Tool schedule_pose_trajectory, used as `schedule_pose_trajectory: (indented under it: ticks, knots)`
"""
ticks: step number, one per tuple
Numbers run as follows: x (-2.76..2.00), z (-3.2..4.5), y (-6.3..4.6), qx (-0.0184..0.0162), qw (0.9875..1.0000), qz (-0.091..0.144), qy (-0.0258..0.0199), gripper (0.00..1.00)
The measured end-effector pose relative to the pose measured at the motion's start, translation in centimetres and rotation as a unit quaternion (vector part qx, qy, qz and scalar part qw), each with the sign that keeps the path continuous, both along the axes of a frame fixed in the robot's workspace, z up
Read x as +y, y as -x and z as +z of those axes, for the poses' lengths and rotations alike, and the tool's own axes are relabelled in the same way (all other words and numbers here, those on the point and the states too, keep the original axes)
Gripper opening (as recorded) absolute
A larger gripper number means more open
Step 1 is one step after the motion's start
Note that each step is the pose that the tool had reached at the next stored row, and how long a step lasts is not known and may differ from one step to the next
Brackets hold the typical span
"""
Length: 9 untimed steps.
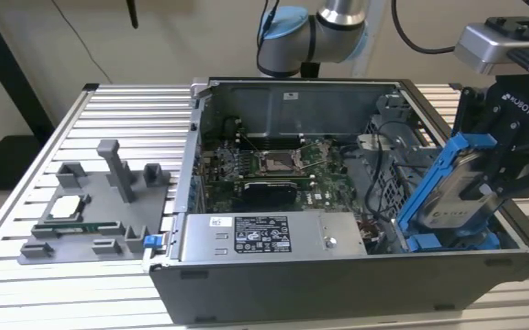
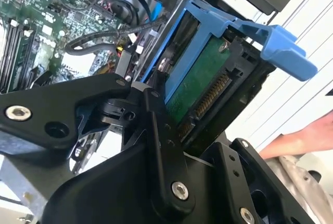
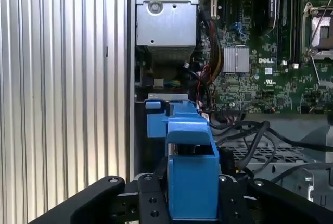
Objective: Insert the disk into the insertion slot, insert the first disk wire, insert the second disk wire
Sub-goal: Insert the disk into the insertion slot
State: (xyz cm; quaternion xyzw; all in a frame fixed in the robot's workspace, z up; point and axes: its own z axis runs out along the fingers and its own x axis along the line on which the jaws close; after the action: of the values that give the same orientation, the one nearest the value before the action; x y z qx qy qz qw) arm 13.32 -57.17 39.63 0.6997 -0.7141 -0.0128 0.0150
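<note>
Hand clamps white-labelled disk — tilted, lower end at insertion slot.

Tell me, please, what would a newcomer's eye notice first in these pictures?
The bright blue carrier with the disk catches the eye first: the tool grips it, tilted, at the exterior view's right end of the open computer case. Next comes the green motherboard in the case's middle, and a grey fixture with small parts on the table at the exterior view's left.

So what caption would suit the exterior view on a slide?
The gripper holds the disk tilted, its lower end by the insertion slot inside the open computer case.
</note>
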Motion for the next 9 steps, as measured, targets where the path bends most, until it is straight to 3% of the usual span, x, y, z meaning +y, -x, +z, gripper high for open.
schedule_pose_trajectory:
  ticks: [9]
  knots:
    - [0.0, -1.49, 0.0, 0.0, 1.0, 0.0, 0.0, 0.0]
